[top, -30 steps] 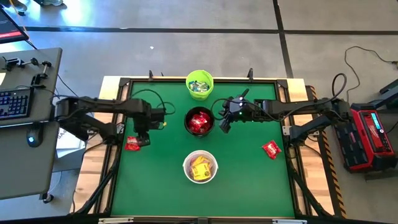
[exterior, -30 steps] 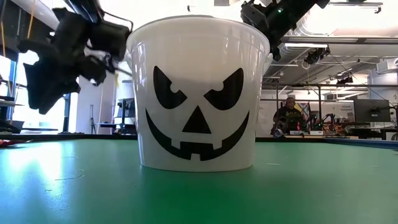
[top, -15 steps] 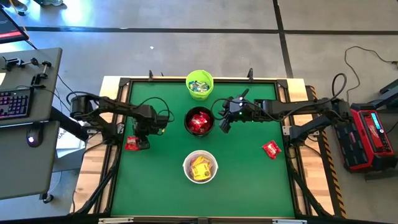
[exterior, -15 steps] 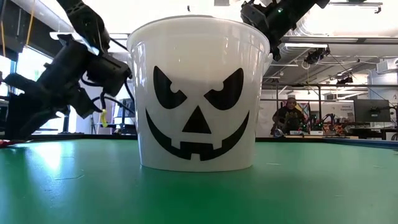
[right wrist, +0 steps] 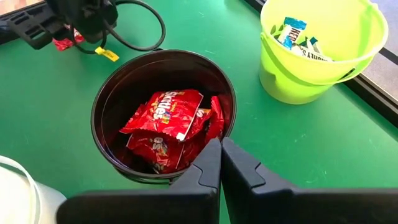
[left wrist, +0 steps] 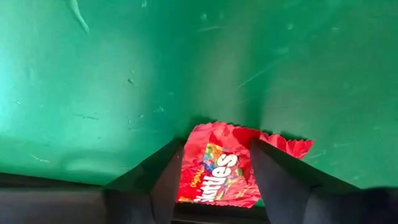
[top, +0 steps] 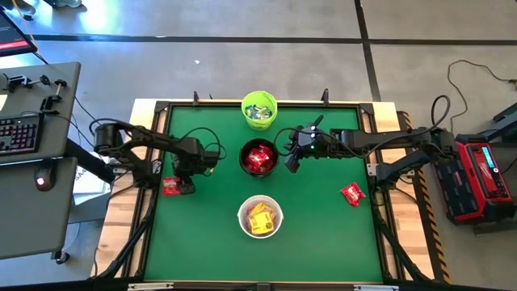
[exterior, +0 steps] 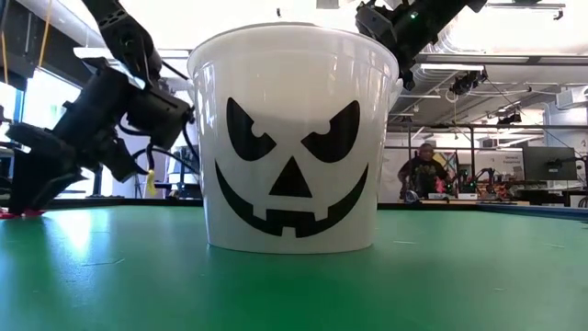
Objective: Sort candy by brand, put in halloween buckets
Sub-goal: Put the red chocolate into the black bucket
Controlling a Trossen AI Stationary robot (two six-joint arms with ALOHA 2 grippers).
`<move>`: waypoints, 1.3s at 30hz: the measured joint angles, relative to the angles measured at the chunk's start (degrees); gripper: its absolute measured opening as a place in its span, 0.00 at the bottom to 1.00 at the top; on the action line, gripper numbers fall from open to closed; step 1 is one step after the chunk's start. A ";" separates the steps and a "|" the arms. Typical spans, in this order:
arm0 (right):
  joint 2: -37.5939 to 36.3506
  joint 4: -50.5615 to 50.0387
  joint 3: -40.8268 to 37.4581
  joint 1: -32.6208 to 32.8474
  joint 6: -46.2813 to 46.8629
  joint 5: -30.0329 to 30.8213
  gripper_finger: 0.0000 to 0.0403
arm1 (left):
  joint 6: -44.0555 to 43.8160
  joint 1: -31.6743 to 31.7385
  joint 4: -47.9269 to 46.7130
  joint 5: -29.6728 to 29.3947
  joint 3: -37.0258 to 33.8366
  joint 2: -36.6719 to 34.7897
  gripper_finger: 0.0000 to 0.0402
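my left gripper [left wrist: 214, 177] is down at the mat's left edge, jaws spread either side of a red packet [left wrist: 217, 171] lying flat, not yet pinched, so i can lift it toward the black bucket [top: 259, 158], where the reds sit; green bucket [top: 259, 109] behind it, white bucket [top: 259, 217] in front with yellows; right gripper [right wrist: 221, 165] hangs shut just beside the black bucket; another red [top: 352, 193] lies far right.

Left end effector [exterior: 26, 204] lowered from above the surface down onto the red candy packet [left wrist: 217, 172] at the left edge, fingers now straddling it, left arm drawn back
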 joint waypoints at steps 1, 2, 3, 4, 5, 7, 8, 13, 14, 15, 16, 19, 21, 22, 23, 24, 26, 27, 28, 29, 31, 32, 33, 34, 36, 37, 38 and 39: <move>0.00 -0.02 0.00 0.00 0.00 0.00 0.00 | 0.01 0.00 -0.06 -0.02 0.06 0.66 0.44; 0.00 0.00 0.02 0.00 0.00 0.09 0.00 | 0.04 0.00 -0.14 0.00 0.19 1.46 0.42; 0.00 -0.01 0.01 0.00 0.00 0.29 0.00 | 0.16 0.02 -0.41 0.00 0.26 2.37 0.40; 0.00 0.00 0.02 0.00 0.02 0.39 0.00 | 0.30 0.01 -0.47 0.01 0.25 3.16 0.37; 0.00 0.00 0.00 0.00 0.08 0.39 0.00 | 0.52 0.00 -0.62 0.11 0.27 3.86 0.34; 0.00 0.00 0.02 0.00 0.11 0.39 0.00 | 0.92 0.02 -1.03 0.55 0.32 5.00 0.28; 0.00 -0.02 0.02 0.00 0.11 0.39 0.00 | 1.02 0.02 -1.07 0.75 0.28 5.24 0.25; 0.00 -0.01 0.02 0.00 0.00 0.39 0.00 | 1.63 0.00 -0.86 3.06 0.02 4.52 0.08; 0.00 0.00 0.02 0.00 -0.04 0.39 0.00 | 1.73 0.00 -0.77 3.25 0.02 4.28 0.05; 0.00 -0.02 0.02 0.00 -0.08 0.39 0.00 | 1.79 0.00 -0.68 3.35 0.02 3.84 0.03; 0.00 -0.02 0.02 0.00 -0.11 0.39 0.00 | 1.81 0.00 -0.40 3.49 0.00 3.36 0.02; 0.00 -0.02 0.02 0.00 -0.26 0.41 0.00 | 1.98 -0.04 0.23 3.90 0.05 1.81 0.01; 0.00 -0.02 0.02 0.00 -0.26 0.39 0.00 | 2.10 -0.04 0.32 3.96 0.68 0.30 0.01; 0.00 -0.02 0.02 0.00 -0.26 0.39 0.00 | 2.33 -0.02 0.38 3.96 1.36 -0.40 0.00; 0.00 -0.02 0.02 0.00 -0.25 0.40 0.00 | 2.89 -0.02 -0.24 3.96 2.12 -1.24 0.00; 0.00 -0.02 0.02 0.00 -0.24 0.39 0.00 | 3.46 0.00 -1.67 3.95 3.03 -2.03 0.00; 0.00 -0.02 0.02 0.00 -0.26 0.39 0.00 | 4.06 0.04 -3.80 3.93 5.45 -3.61 0.00; 0.00 -0.02 0.02 0.00 -0.24 0.39 0.00 | 4.11 0.16 -4.29 3.93 6.86 -4.42 0.00; 0.00 -0.02 0.02 0.00 -0.21 0.41 0.00 | 4.09 0.42 -5.00 3.96 8.28 -5.24 0.00; 0.00 -0.01 0.02 0.00 -0.03 0.41 0.00 | 4.07 0.69 -5.76 3.94 9.66 -6.19 0.00; 0.00 -0.02 0.02 0.00 -0.03 0.39 0.00 | 4.07 1.41 -6.32 4.01 12.75 -8.14 0.00; 0.00 -0.02 0.02 0.00 -0.02 0.39 0.00 | 4.07 1.86 -6.30 4.38 14.51 -9.00 0.00; 0.00 -0.02 0.02 0.00 -0.02 0.40 0.00 | 4.00 2.32 -6.21 5.16 16.30 -9.72 0.00; 0.00 -0.02 0.02 0.00 -0.02 0.39 0.00 | 3.56 2.82 -6.14 6.08 18.13 -10.33 0.00; 0.00 -0.02 0.02 0.00 0.06 0.40 0.00 | 2.50 3.61 -5.51 6.99 22.13 -11.12 0.00; 0.00 0.00 0.02 0.00 0.23 0.39 0.00 | 1.86 3.88 -4.52 6.99 24.23 -11.41 0.00; 0.00 -0.02 0.02 0.00 0.72 0.42 0.00 | 1.37 3.97 -3.10 6.97 26.14 -11.53 0.00; 0.00 -0.02 0.02 0.00 1.16 0.66 0.00 | 0.73 4.08 -1.55 6.93 28.08 -11.53 0.00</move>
